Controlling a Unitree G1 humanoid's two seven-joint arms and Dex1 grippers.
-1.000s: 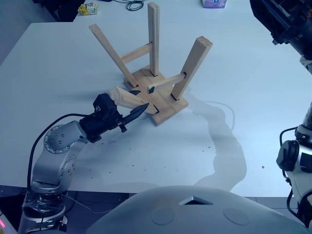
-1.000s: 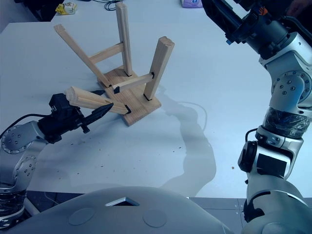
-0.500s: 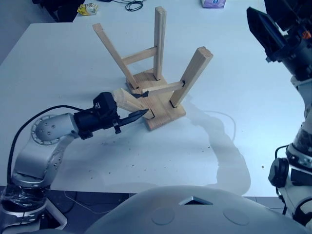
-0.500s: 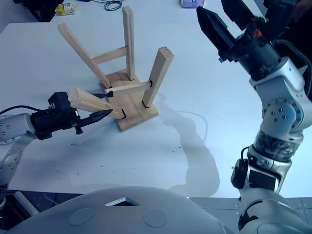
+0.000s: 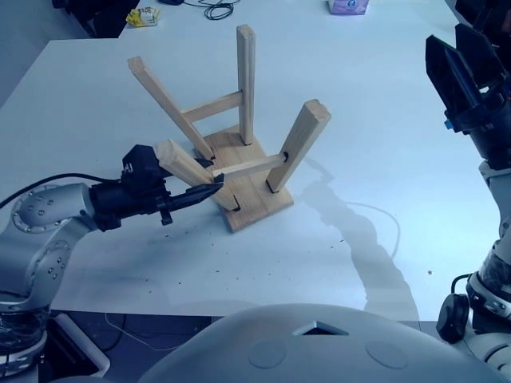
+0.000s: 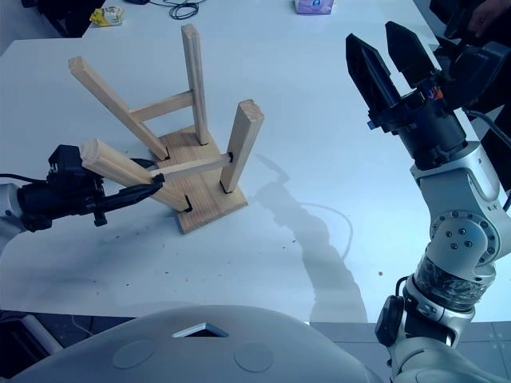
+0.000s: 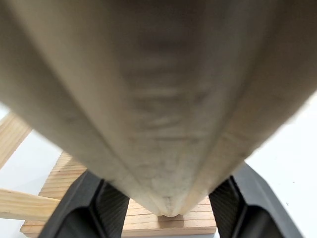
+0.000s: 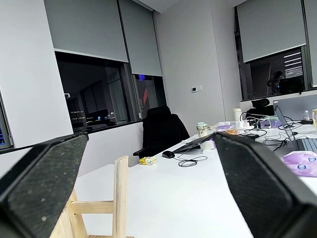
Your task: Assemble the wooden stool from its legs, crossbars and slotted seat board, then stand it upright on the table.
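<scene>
Stool (image 5: 239, 152), inverted, centre-left of the counter (image 5: 375, 120).
- Slotted seat board (image 5: 257, 206): lies flat.
- Three legs (image 5: 246, 80): stand up, crossbars (image 5: 214, 106) fitted.
- Fourth leg (image 5: 180, 161): slants low, clamped in the left claw (image 5: 209, 191), lower end at the board's near-left corner.
- Right claw (image 6: 372, 33): spread wide, raised at right, well apart.

Step judged: seating the last leg. Next: tilt it upright and press it home.

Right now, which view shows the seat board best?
Left eye view: most of the board shows, under the legs. Right eye view matches. Left wrist view catches a strip past the held leg; right wrist view, legs and a crossbar.
</scene>
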